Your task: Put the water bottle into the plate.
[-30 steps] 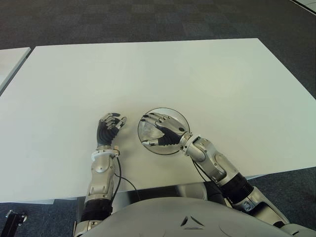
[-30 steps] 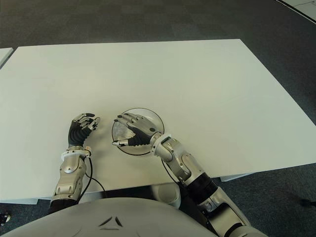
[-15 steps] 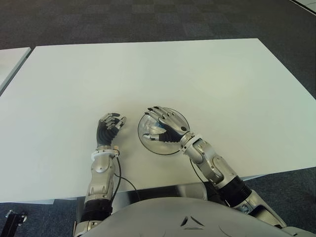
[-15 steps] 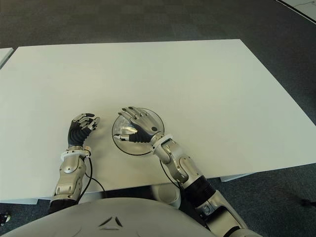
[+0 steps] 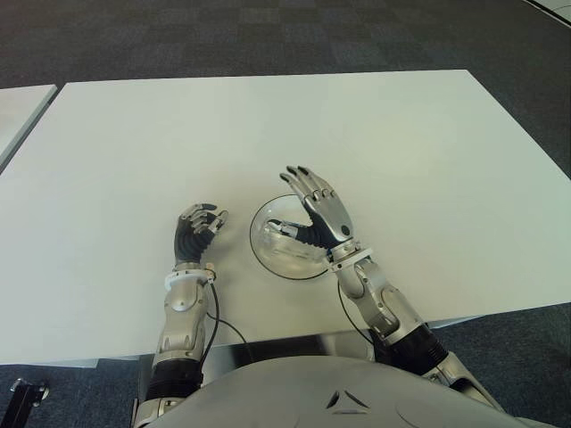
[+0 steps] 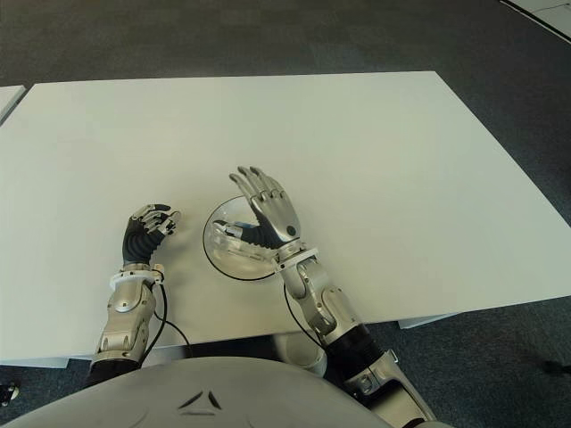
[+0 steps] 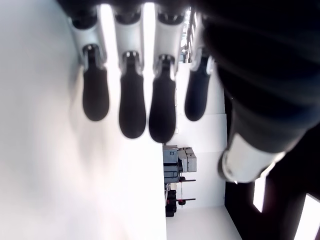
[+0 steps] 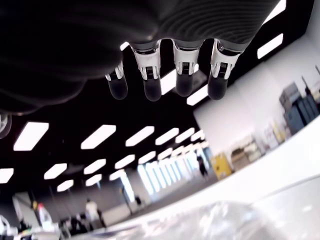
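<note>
A clear water bottle (image 5: 284, 242) lies on its side in the round glass plate (image 5: 266, 217) near the table's front edge. Its see-through body also shows low in the right wrist view (image 8: 210, 225). My right hand (image 5: 317, 201) is raised over the plate's right half, palm off the bottle, fingers spread and pointing up, holding nothing. My left hand (image 5: 196, 230) shows just left of the plate with loosely bent fingers (image 7: 132, 107) and nothing in them.
The white table (image 5: 401, 152) stretches wide behind and to both sides of the plate. A second white table's corner (image 5: 18, 102) shows at the far left. Dark carpet (image 5: 268, 36) lies beyond.
My right hand has let go of the bottle, spread its fingers and lifted up off the plate. The bottle stays lying in the plate. The left hand has not moved.
</note>
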Available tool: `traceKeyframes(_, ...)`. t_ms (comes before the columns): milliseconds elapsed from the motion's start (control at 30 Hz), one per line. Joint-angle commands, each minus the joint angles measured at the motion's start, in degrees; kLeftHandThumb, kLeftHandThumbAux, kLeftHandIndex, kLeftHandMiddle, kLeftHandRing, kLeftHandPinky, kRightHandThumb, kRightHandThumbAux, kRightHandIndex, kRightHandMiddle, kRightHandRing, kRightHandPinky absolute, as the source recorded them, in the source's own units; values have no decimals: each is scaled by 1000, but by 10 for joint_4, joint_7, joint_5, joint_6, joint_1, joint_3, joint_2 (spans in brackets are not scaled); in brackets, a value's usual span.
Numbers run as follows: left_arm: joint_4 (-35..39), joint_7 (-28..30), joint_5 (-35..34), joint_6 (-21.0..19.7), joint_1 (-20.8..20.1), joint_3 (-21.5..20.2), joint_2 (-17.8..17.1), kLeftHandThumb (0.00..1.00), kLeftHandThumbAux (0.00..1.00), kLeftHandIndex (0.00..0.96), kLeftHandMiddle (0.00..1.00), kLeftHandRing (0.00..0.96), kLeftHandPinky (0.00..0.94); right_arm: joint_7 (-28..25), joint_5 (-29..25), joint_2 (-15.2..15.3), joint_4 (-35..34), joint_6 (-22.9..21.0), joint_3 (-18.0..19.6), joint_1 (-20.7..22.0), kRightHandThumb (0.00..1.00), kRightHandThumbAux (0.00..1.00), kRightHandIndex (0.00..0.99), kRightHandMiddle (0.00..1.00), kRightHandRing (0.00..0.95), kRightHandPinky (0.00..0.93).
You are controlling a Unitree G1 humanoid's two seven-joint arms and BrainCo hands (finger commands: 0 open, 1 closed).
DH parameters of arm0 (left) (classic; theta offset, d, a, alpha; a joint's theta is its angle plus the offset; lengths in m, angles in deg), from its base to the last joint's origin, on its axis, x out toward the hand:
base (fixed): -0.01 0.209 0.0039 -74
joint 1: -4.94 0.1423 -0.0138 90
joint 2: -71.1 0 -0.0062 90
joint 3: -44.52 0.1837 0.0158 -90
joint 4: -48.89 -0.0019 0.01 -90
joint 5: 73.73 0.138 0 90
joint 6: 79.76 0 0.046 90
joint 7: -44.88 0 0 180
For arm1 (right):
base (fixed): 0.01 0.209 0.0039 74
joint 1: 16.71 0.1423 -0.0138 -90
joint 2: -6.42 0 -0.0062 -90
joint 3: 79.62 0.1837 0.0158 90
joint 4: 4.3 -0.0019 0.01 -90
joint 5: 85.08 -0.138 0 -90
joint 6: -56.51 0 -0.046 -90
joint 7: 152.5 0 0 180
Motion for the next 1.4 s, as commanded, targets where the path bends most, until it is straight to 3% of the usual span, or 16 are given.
traceKeyframes(33,-11,9,-9,-18,3,-1,0,704,720,435,599,579,551,62,-29,-2,51,31,31,11,583,174,0,0,0,0)
traceKeyframes(133,-12,9,-11,-20,2,-1,-1,704,720,435,597,575,546,72,-39,-4,63,40,40,15,593,186,0,0,0,0)
traceKeyframes(367,-38,23,-35,2,-6,-10,1,704,720,435,600,578,558,33,-119,-18,47,30,87,4,604,215,0,0,0,0)
traceKeyframes(500,-54,19,-29,28,-10,-10,-1,704,719,435,607,585,569,33,-144,-19,85,26,115,21,602,229,0,0,0,0)
traceKeyframes(733,-66,9,-12,49,-8,-8,-5,703,720,435,615,594,569,87,-169,-18,215,57,149,57,566,293,0,0,0,0)
traceKeyframes(867,-70,8,-15,43,-12,-11,-3,703,720,435,612,590,565,93,-183,-22,237,59,160,59,506,387,0,0,0,4)
traceKeyframes(1033,-96,12,-24,41,-26,-18,-6,702,720,435,608,585,565,89,-209,-30,243,63,174,58,379,582,0,0,9,105)
traceKeyframes(1100,-96,14,-24,43,-27,-19,-6,702,720,435,608,585,568,84,-221,-33,243,67,179,57,366,613,0,0,17,120)
traceKeyframes(1200,-99,17,-25,50,-28,-20,-5,703,719,435,608,588,573,72,-248,-42,242,68,193,53,339,756,3,53,127,161)
traceKeyframes(1233,-97,18,-25,52,-27,-20,-5,703,719,435,609,587,568,69,-254,-43,243,66,196,52,323,805,19,93,177,228)
traceKeyframes(1333,-95,17,-22,53,-25,-19,-5,703,719,435,609,584,560,57,-273,-48,252,66,207,51,287,868,47,154,239,311)
traceKeyframes(1400,-93,12,-16,52,-24,-18,-6,703,719,435,609,583,563,42,-297,-53,260,71,218,51,201,924,88,220,300,392)
